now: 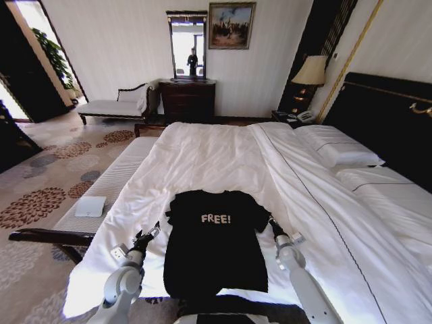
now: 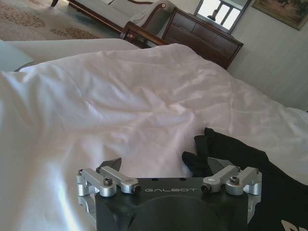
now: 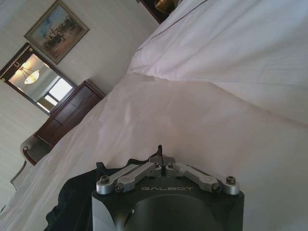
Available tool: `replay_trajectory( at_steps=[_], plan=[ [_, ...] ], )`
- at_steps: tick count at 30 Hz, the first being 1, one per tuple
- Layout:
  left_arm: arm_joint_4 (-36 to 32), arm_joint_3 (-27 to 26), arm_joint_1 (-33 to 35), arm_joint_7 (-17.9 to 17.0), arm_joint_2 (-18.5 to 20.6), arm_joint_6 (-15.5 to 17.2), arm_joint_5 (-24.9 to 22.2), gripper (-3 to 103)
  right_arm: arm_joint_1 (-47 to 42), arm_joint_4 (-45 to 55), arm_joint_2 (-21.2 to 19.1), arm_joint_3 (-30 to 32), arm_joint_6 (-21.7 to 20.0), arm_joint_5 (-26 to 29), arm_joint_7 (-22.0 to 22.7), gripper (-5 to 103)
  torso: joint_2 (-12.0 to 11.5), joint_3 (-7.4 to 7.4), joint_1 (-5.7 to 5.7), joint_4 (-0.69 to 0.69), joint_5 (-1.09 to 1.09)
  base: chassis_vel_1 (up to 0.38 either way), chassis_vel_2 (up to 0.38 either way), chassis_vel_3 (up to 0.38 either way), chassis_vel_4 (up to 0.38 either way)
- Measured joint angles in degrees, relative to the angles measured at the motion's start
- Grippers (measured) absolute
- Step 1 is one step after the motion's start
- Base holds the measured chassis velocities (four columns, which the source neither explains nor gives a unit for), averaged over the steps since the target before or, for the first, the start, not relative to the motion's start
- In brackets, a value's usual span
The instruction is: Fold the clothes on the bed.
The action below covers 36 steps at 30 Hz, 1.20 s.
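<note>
The clothes are one black T-shirt with white "FREE!" lettering, lying flat and face up on the white sheet of the bed, near its foot edge. My left gripper sits just beside the shirt's left sleeve. In the left wrist view the left gripper is open with bare sheet between its fingers. My right gripper is at the shirt's right sleeve. In the right wrist view the right gripper is shut, its tips pinching the edge of the black sleeve.
A narrow white-cushioned bench with a small white pad runs along the bed's left side. Pillows and a dark headboard lie to the right. A dresser, chaise and lamp stand by the far wall.
</note>
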Motion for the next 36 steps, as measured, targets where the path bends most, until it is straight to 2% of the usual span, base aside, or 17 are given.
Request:
replay_trajectory(
  at_steps=[7, 36],
  plan=[
    [0.0, 0.1, 0.0, 0.0, -0.1, -0.1, 0.0, 100, -0.1, 1.1, 0.0, 0.7, 1.4, -0.3, 0.5, 0, 0.0, 0.00, 0.00, 0.00, 0.00, 0.000, 0.000, 0.000, 0.000],
    [1.6, 0.2, -1.4, 0.0, 1.4, -0.3, -0.4, 100, 2.3, -1.9, -3.0, 0.9, 1.6, -1.3, 0.9, 0, 0.0, 0.00, 0.00, 0.00, 0.00, 0.000, 0.000, 0.000, 0.000]
  ],
)
